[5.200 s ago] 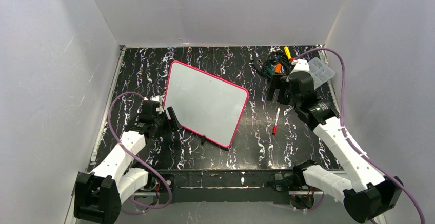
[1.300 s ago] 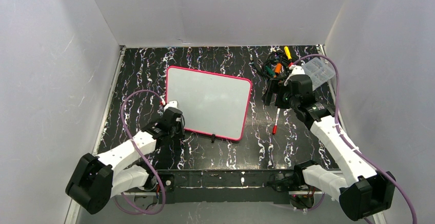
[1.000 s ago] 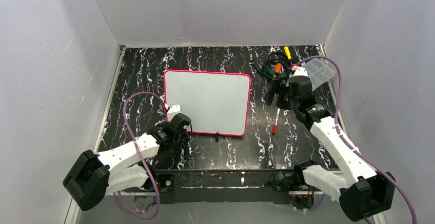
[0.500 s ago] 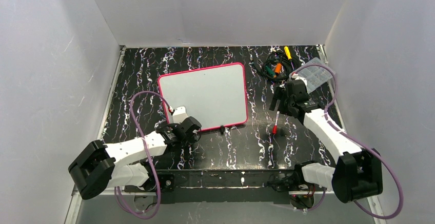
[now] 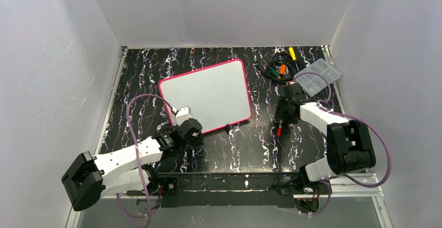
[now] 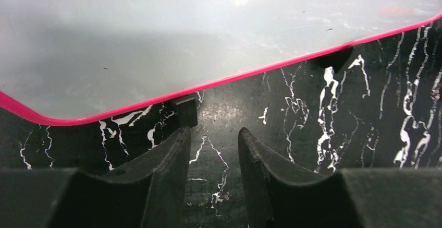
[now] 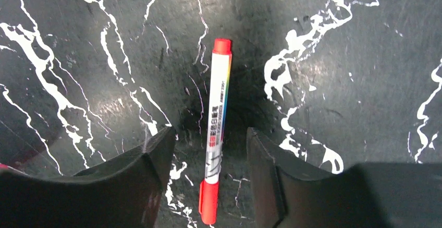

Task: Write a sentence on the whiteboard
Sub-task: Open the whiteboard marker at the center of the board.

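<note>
The whiteboard (image 5: 204,97) lies flat on the table, tilted, its pink-red rim all round and its surface blank; no sentence shows on it. My left gripper (image 5: 195,133) sits just off its near edge. In the left wrist view the board (image 6: 208,40) fills the top, and the gripper (image 6: 213,130) stands open with only table between its fingers. A red-capped white marker (image 5: 280,126) lies right of the board. My right gripper (image 5: 282,117) is down over it. The right wrist view shows the marker (image 7: 218,118) between the open fingers of the gripper (image 7: 209,132), touching neither.
A clear plastic compartment box (image 5: 317,76) sits at the back right beside a tangle of cables and coloured tools (image 5: 279,67). A small black foot (image 6: 186,110) juts from the board's near edge. White walls close in three sides.
The board has swung anticlockwise, dragged by my left gripper, whose jaws have now parted off its edge. My right gripper has dropped over the marker and its jaws have narrowed.
</note>
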